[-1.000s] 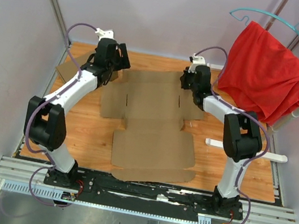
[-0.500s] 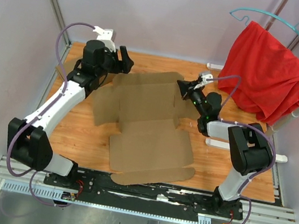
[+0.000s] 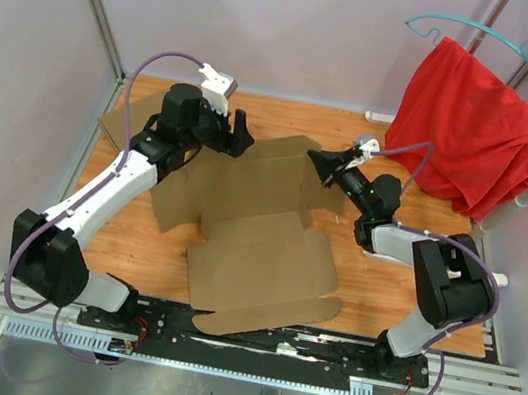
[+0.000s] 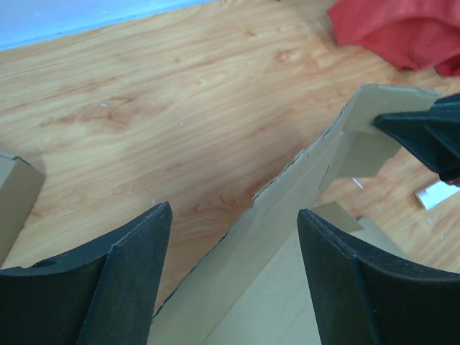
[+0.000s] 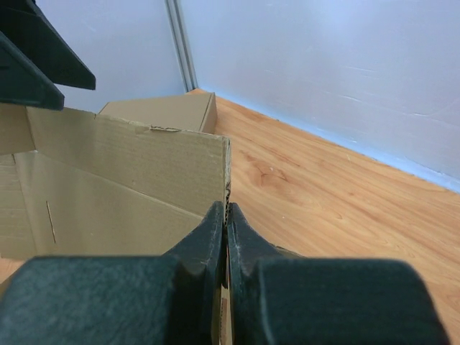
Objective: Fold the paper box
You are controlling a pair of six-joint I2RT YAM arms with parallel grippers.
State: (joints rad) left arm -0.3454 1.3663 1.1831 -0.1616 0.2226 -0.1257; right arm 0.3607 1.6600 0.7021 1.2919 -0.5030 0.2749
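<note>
- Top view: the plain brown die-cut cardboard paper box lies mid-way across the light wooden table top and is mostly unfolded. Its big front panel and rounded flap are near the arm bases, and its back panel is tipped up between the arms.
- My black two-finger left gripper is at the back-left of that raised panel. My black right gripper is at its back-right corner.
- The red cloth on a hanger is well apart at the right and plays no part here.
- Left wrist view: the left gripper is spread wide with nothing in it. The raised panel's top edge runs diagonally through the gap and touches neither finger, as far as I can tell. That edge looks ragged.
- To do this step well, I'd bring the edge deeper between the fingers, then close on solid board below the ragged lip.
- I'd then lift evenly with the other side, so the crease bends straight.
- Right wrist view: the right gripper is fully closed, pinching the end edge of the upright panel. That panel is smooth matte brown with a thin slot cut low at the left.
- I'd hold this pinch firm with no sideways pull, since I judge that twisting would buckle or tear the thin board.
</note>
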